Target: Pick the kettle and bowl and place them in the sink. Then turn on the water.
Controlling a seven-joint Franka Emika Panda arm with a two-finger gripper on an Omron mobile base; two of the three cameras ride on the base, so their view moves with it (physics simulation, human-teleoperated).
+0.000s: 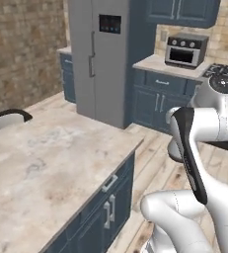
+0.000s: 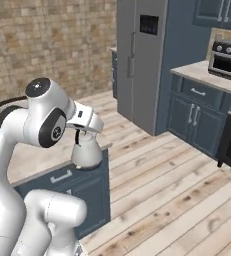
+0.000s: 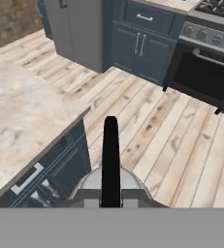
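My gripper point(image 2: 79, 131) is shut on the thin black arched handle of the silvery-grey kettle point(image 2: 86, 151), which hangs upright beneath it. In the hand view the handle point(image 3: 110, 155) runs up between my fingertips, with the kettle's rounded top point(image 3: 91, 183) below. The kettle hangs just off the corner of the marble island counter point(image 3: 21, 116), above the wooden floor. From the left base view a bit of the kettle point(image 1: 174, 148) peeks out behind my forearm. The bowl, the sink and the water are out of view.
The island counter point(image 1: 51, 163) stretches to the left, with blue cabinet drawers point(image 1: 108, 207) below its edge. A dark-rimmed curved object point(image 1: 7, 116) sits at its far left end. A grey fridge point(image 1: 103, 54), blue cabinets, a toaster oven point(image 1: 184, 50) and a stove point(image 3: 205, 63) line the far wall.
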